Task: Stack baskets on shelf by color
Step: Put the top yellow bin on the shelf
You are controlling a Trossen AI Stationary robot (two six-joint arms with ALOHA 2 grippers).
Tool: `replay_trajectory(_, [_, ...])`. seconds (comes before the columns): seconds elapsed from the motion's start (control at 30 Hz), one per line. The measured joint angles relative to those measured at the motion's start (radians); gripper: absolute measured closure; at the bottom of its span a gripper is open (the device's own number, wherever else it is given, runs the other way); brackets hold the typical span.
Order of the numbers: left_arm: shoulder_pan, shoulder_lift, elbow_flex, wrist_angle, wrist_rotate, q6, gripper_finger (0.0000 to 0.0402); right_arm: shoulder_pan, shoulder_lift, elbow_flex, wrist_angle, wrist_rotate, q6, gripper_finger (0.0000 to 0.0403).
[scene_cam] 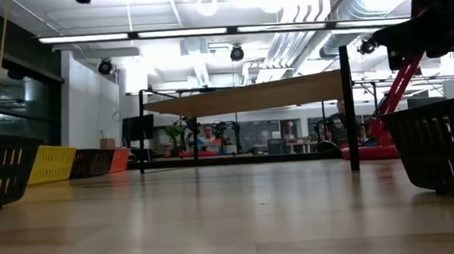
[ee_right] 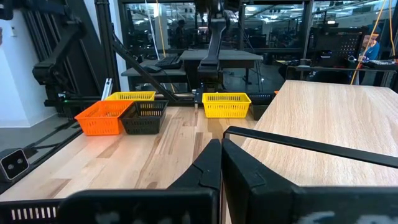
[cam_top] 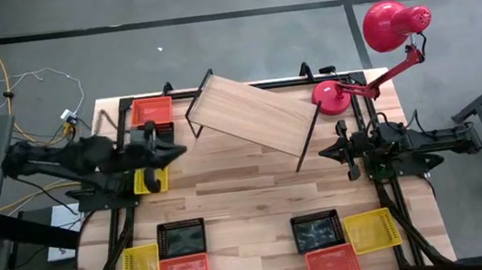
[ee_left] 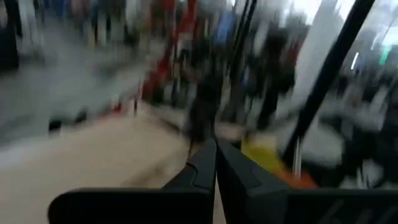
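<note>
From above, the whole desk (cam_top: 249,198) is seen. The shelf (cam_top: 252,112) is found at the far side, set at a slant. Baskets are spread around it: an orange basket (cam_top: 151,110) and a yellow basket (cam_top: 150,179) by the left hand (cam_top: 178,149), a front left group (cam_top: 166,259) and a front right group (cam_top: 341,238). The left hand is shut and holds nothing. The right hand (cam_top: 324,152) is shut too, near the red lamp (cam_top: 369,50).

Only in the low view are the shelf's thin black legs (scene_cam: 349,106) seen from the side. In the left wrist view everything is blurred. In the right wrist view the shelf board (ee_right: 336,134) is shown close up. No writing can be read.
</note>
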Motion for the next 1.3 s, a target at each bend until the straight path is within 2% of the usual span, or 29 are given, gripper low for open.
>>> replay_trajectory(0.1, [-0.003, 0.081, 0.136, -0.244, 0.055, -0.056, 0.0401, 0.0, 0.0, 0.0, 0.0, 0.0, 0.0, 0.0402])
replay_trajectory(0.23, [-0.001, 0.146, 0.247, -0.554, 0.116, -0.109, 0.0393, 0.0, 0.0, 0.0, 0.0, 0.0, 0.0, 0.0402])
replay_trajectory(0.37, [-0.004, 0.189, 0.26, -0.828, 0.169, -0.165, 0.0361, 0.0, 0.0, 0.0, 0.0, 0.0, 0.0, 0.0402])
replay_trajectory(0.43, [-0.01, 0.201, 0.238, -0.902, 0.198, -0.177, 0.0336, 0.0, 0.0, 0.0, 0.0, 0.0, 0.0, 0.0402])
replay_trajectory(0.7, [-0.077, 0.217, 0.041, -0.932, 0.256, -0.193, 0.0223, 0.0, 0.0, 0.0, 0.0, 0.0, 0.0, 0.0402])
replay_trajectory(0.87, [-0.104, 0.217, -0.085, -0.932, 0.266, -0.196, 0.0177, 0.0, 0.0, 0.0, 0.0, 0.0, 0.0, 0.0402])
replay_trajectory(0.97, [-0.115, 0.217, -0.13, -0.928, 0.223, -0.225, 0.0167, 0.0, 0.0, 0.0, 0.0, 0.0, 0.0, 0.0402])
replay_trajectory(1.13, [-0.115, 0.223, -0.136, -0.916, 0.15, -0.311, 0.0167, 0.0, 0.0, 0.0, 0.0, 0.0, 0.0, 0.0402])
replay_trajectory(1.3, [-0.115, 0.275, -0.136, -0.902, 0.175, -0.329, 0.0174, 0.0, 0.0, 0.0, 0.0, 0.0, 0.0, 0.0402])
